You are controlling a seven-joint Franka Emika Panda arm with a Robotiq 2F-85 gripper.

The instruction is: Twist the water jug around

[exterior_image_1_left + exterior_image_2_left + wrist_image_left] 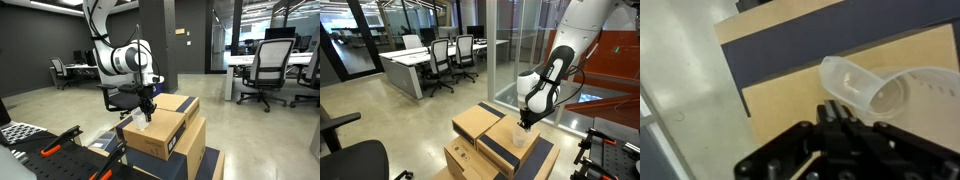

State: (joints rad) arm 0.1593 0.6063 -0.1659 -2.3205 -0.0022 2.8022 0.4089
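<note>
Wrist view shows the claw [840,118] closed down narrow at the rim of the water jug [885,92] atop a cardboard box [780,100]; it looks light, thin-walled and slippery, best pinched at that rim.

Water jug [890,92] – translucent, milky white. Gripper [843,112] black; arm [122,58] white with black joints. Cardboard boxes [790,100] tan-brown, top one crossed by dark navy band [820,40]. Floor [680,90] pale grey-beige. Office chairs [440,55] black – some white-framed in an exterior view [270,60]. Panel [620,55] orange-red.
</note>
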